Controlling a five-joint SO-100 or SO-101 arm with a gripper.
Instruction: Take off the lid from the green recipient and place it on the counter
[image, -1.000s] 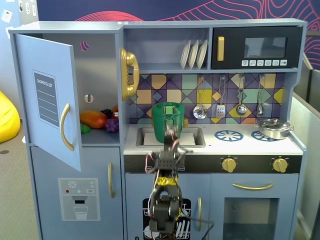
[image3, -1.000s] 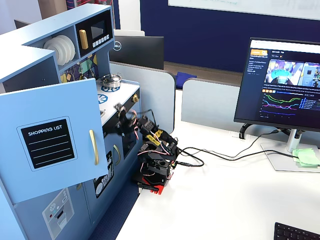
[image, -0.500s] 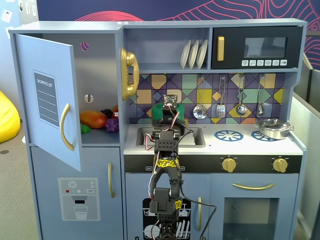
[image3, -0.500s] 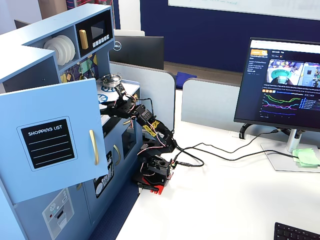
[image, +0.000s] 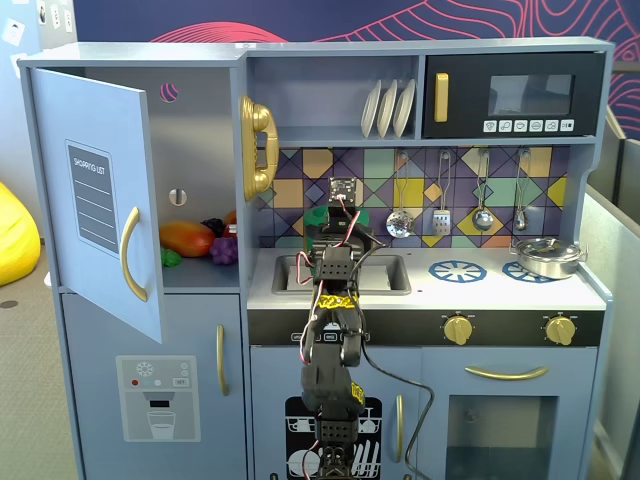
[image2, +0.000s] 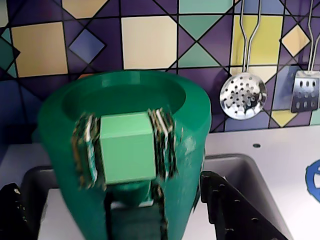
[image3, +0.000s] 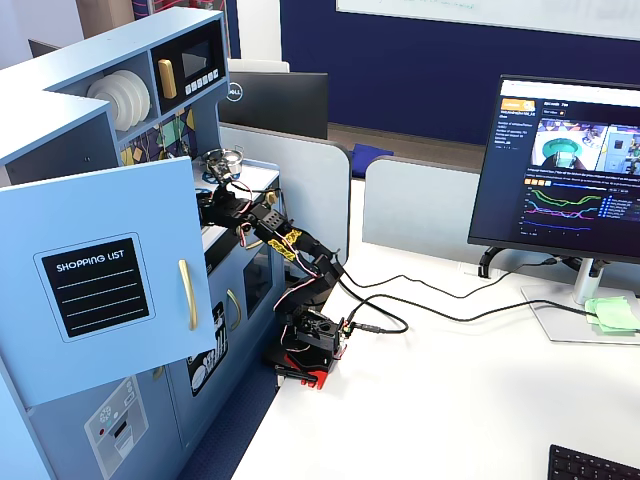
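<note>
Over the grey sink (image2: 250, 170), the wrist view shows the green pot (image2: 125, 165) filling the frame, its lid (image2: 125, 97) sitting recessed inside the rim with the strap handle (image2: 127, 147) facing the camera. The end effector (image2: 120, 220) is spread wide, one dark finger at each lower corner, holding nothing. The step in hand looks like the approach to the handle. Next it must advance, straddle the strap, close, lift, then carry the lid to a bare patch of tabletop (image: 430, 290), clear of the silver pan (image: 545, 257).
</note>
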